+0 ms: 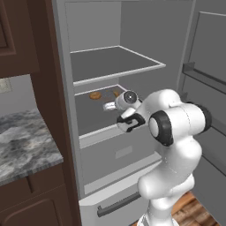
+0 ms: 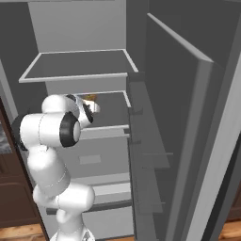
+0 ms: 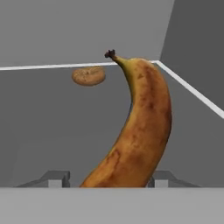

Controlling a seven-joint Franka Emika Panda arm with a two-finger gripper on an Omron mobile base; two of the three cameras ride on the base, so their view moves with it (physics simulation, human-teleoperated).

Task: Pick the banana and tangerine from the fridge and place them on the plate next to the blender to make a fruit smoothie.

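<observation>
Inside the fridge: the arm reaches onto the middle shelf [image 1: 95, 115] of the open grey fridge [image 1: 145, 35].
Banana: banana [image 3: 139, 127] is at that shelf, rising between the two dark finger tips in the hand view — orange-brown, dark-speckled, smooth curved crescent with a black stem end.
Fingers: the gripper [image 3: 105, 178] stands about half open, one finger [image 3: 56, 177] on each side of the banana's lower end; whether they press it, I cannot tell.
Other item: a flat, round tan biscuit-like piece [image 3: 89, 75] sits farther back on the shelf.
Shelves: flat matte grey with pale edges.
Progress: early — judging from this, the banana is the item being handled; tangerine, plate and blender all remain ahead.
</observation>
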